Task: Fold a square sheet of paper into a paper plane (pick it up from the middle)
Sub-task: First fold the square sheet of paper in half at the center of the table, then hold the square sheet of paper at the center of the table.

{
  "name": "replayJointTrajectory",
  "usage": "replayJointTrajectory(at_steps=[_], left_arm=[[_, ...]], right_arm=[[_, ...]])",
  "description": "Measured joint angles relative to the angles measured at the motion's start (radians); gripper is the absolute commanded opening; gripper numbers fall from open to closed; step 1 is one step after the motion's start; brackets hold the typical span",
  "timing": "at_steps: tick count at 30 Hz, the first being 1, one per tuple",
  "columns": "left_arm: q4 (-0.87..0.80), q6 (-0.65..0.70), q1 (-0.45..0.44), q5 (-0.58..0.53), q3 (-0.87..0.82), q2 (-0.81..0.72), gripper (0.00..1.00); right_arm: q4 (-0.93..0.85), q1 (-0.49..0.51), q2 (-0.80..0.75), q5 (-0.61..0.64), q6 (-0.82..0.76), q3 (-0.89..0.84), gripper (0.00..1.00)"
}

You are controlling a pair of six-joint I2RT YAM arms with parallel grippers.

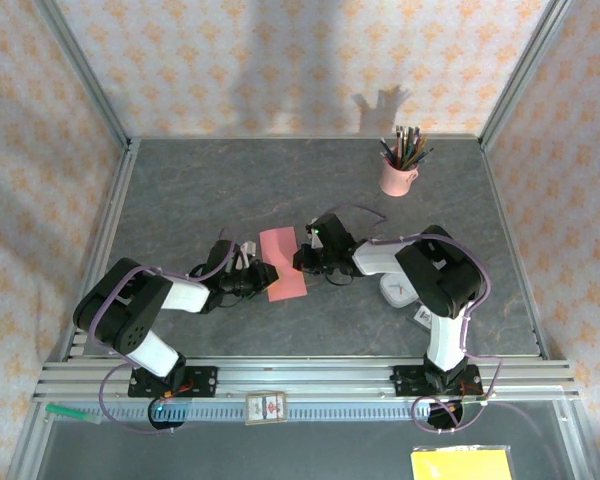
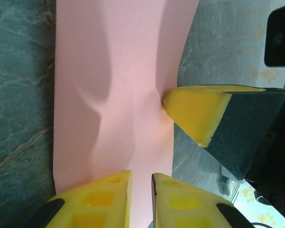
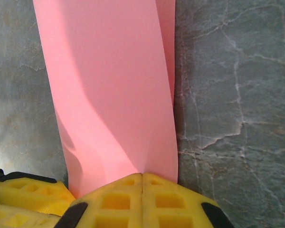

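Though slack, paper (image 3: 114, 85) within right pincer (image 3: 142, 176)

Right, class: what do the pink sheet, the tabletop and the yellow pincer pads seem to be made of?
Pink sheet: thin matte paper; it buckles softly. Tabletop: stone-look grey surface, veined, possibly printed laminate. Right pincer's pads: yellow moulded plastic or rubber, probably; recessed pockets.

There is one square sheet of paper (image 1: 283, 263) and two robot arms, left arm (image 1: 170, 295) and right arm (image 1: 430, 265). One pink cup (image 1: 397, 178) holds several pencils (image 1: 408, 147). There is also one yellow pad (image 1: 462, 464).
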Motion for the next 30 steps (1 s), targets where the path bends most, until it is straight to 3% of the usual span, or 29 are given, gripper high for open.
replayJointTrajectory(at_steps=[13, 30], left_arm=[[-0.008, -0.001, 0.003, 0.002, 0.0, -0.026, 0.22], [-0.021, 0.029, 0.011, -0.001, 0.0, 0.01, 0.16]], right_arm=[[0.001, 0.0, 0.0, 0.0, 0.003, -0.001, 0.0], [0.008, 0.0, -0.001, 0.001, 0.015, -0.005, 0.0]])
